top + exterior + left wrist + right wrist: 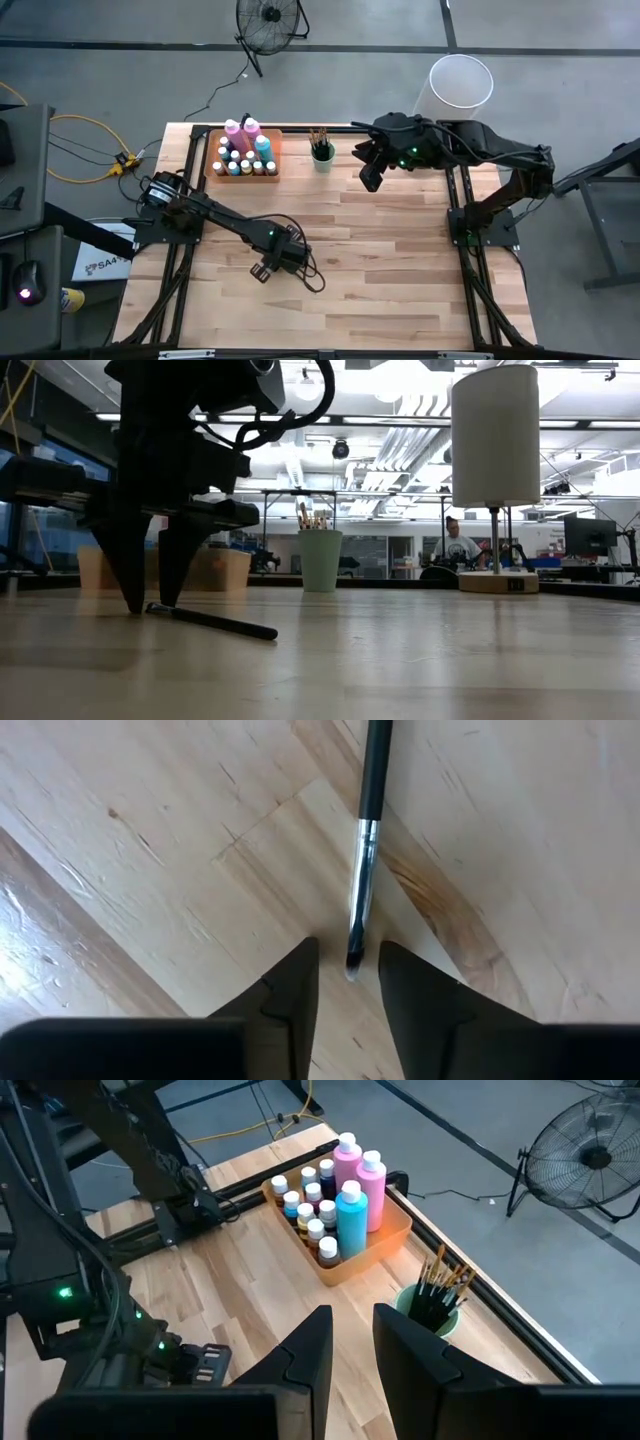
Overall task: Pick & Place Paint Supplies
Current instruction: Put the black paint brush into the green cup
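Fingers of the left gripper (348, 975) straddle a brush (366, 840) tip on the table (150, 870), narrowly parted, not yet gripping it.

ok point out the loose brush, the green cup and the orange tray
brush (364, 860), left wrist view, on its metal ferrule
green cup (320, 560), low view, on its side wall
orange tray (385, 1240), right wrist view, on its outer wall

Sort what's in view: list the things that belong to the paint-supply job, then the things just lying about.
Job:
- brush on the table, bristle tip between the left tool's fingers
- paint bottles in the orange tray
- brushes in the green cup

Lying about:
- fan
- white bin
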You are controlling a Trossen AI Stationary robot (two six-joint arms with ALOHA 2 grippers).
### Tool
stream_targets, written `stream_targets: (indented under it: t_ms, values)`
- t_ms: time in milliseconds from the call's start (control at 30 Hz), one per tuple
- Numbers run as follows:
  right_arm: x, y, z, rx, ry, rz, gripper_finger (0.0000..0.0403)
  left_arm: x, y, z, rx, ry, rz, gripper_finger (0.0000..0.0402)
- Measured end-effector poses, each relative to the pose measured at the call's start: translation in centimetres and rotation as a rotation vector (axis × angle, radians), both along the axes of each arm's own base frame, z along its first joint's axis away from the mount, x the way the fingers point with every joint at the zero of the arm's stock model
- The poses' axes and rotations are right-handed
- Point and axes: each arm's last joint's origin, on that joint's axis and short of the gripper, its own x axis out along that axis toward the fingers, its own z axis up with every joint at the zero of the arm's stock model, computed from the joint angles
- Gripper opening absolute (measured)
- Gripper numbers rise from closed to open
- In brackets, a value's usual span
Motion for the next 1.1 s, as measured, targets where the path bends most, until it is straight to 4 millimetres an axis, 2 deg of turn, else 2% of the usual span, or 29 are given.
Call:
stream_targets:
  t_ms: [267, 567, 800, 1100]
  values:
    - [0.0, 0.2, 0.0, 0.001, -0.001, 0.007, 0.007, 0.0, 0.0, 0.0, -0.006, 0.0, 0.008, 0.0072]
    - [0.0, 0.2, 0.0, 0.001, -0.001, 0.007, 0.007, 0.0, -0.1, 0.0, -0.027, 0.007, 0.005, 0.0009]
    - [0.0, 0.2, 0.0, 0.002, -0.001, 0.01, 0.007, -0.1, 0.0, 0.1, -0.036, 0.016, 0.006, 0.0003]
    - [0.0, 0.6, 0.0, 0.003, 0.001, 0.028, 0.007, 0.2, 0.9, 3.1, -0.02, 0.05, 0.03, 0.0001]
